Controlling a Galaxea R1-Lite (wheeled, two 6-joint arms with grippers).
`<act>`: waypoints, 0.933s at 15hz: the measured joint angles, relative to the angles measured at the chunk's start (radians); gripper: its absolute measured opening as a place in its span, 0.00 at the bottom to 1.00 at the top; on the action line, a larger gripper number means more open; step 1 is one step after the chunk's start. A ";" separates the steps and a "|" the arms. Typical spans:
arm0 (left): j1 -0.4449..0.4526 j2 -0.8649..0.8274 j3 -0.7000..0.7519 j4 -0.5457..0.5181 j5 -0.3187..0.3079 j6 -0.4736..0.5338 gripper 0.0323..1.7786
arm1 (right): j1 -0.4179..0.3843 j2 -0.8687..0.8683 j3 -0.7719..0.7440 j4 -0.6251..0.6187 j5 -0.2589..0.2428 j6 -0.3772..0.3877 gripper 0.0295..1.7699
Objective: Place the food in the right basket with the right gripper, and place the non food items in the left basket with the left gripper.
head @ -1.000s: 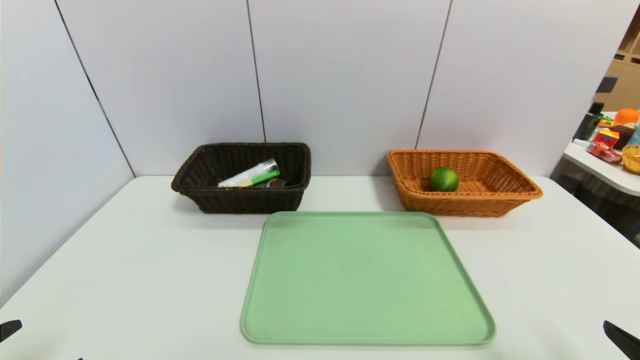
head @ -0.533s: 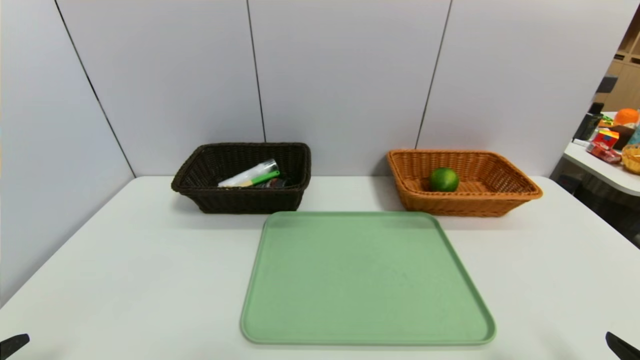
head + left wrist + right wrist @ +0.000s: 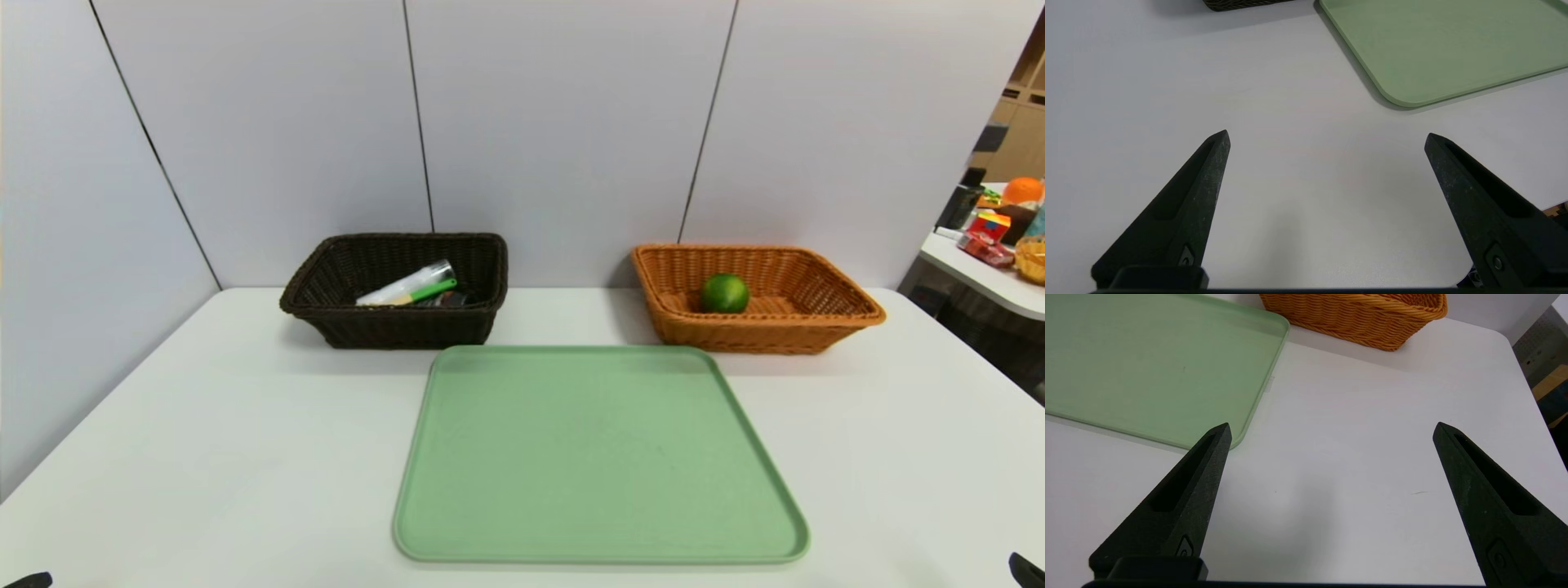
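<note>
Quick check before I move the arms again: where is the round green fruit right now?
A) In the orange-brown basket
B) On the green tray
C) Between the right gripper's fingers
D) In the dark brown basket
A: the green fruit sits inside the orange-brown basket, on the robot's right.

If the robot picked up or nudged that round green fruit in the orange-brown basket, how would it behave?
The green fruit looks nearly round, so it would probably roll if nudged, though the walls of the orange-brown basket should stop it. Its skin looks smooth and slightly shiny, so it might slip from a loose grip. It seems firm, with no visible dents.
</note>
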 joint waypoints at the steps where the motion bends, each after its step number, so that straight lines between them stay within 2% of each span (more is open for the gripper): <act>1: 0.000 -0.010 0.005 0.000 0.000 0.000 0.95 | -0.003 -0.015 0.009 0.000 0.000 0.001 0.96; 14: 0.000 -0.110 0.063 -0.007 0.005 0.007 0.95 | -0.053 -0.235 0.160 -0.002 -0.001 0.020 0.96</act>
